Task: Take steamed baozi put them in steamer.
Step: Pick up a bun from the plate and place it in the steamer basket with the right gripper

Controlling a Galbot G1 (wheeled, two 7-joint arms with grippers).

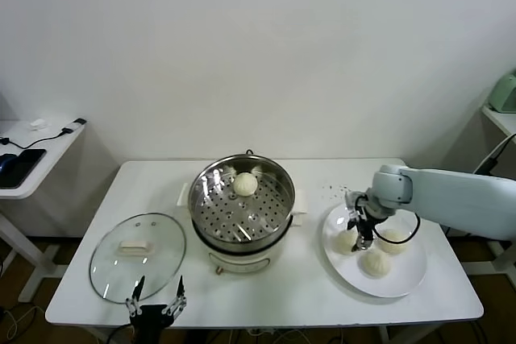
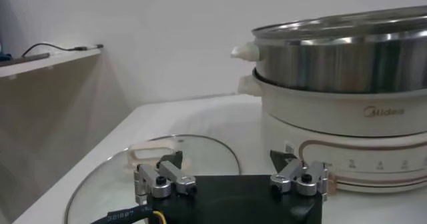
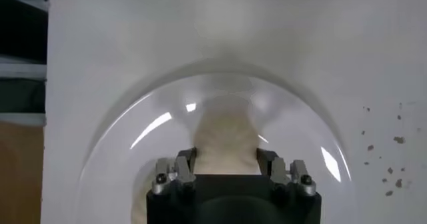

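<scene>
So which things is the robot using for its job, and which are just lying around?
For the job:
- baozi in steamer
- three baozi on plate
- steamer
- right end effector, shut on a plate baozi

Lying about:
- glass lid
- plate

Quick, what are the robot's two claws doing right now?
Left gripper: open, empty, parked beside the glass lid.
Right gripper: shut on a baozi on the plate.
</scene>
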